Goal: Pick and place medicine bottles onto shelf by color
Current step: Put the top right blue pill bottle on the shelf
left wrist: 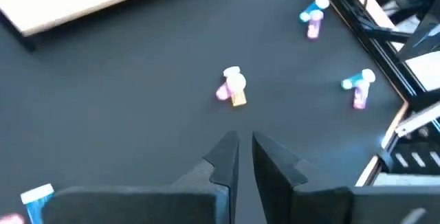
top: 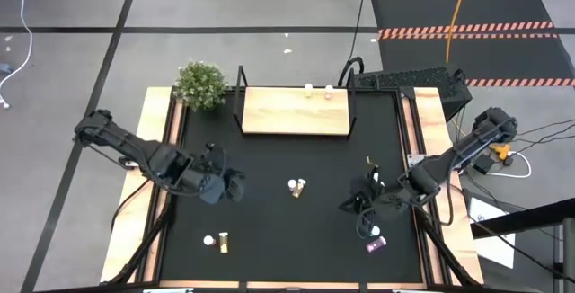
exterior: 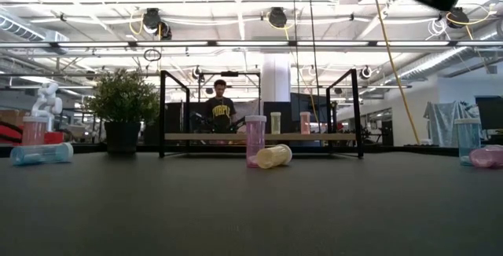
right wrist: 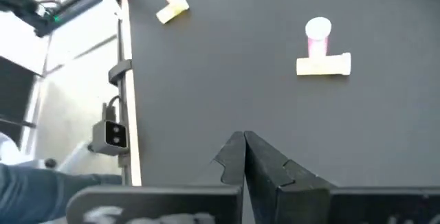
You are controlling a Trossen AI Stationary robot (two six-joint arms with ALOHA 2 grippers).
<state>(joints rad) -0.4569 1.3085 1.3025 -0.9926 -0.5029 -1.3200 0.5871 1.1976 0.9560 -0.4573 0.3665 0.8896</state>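
The shelf (top: 295,111), a light wooden board with black posts, stands at the table's far middle, and two bottles (top: 318,90) stand on its far edge. At the table's centre a pink bottle (exterior: 255,140) stands upright with a yellow one (exterior: 274,156) lying beside it. A second pair (top: 216,240) rests near the front left and a third pair (top: 374,239) near the front right. My left gripper (left wrist: 244,148) hangs shut above the mat, left of the centre pair. My right gripper (right wrist: 244,145) hangs shut to the right of that pair. Neither holds anything.
A potted plant (top: 199,84) stands at the shelf's left end. Wooden rails (top: 160,194) run along both sides of the black mat. Bare mat lies between the shelf and the centre pair. A person (exterior: 221,111) is in the room behind the table.
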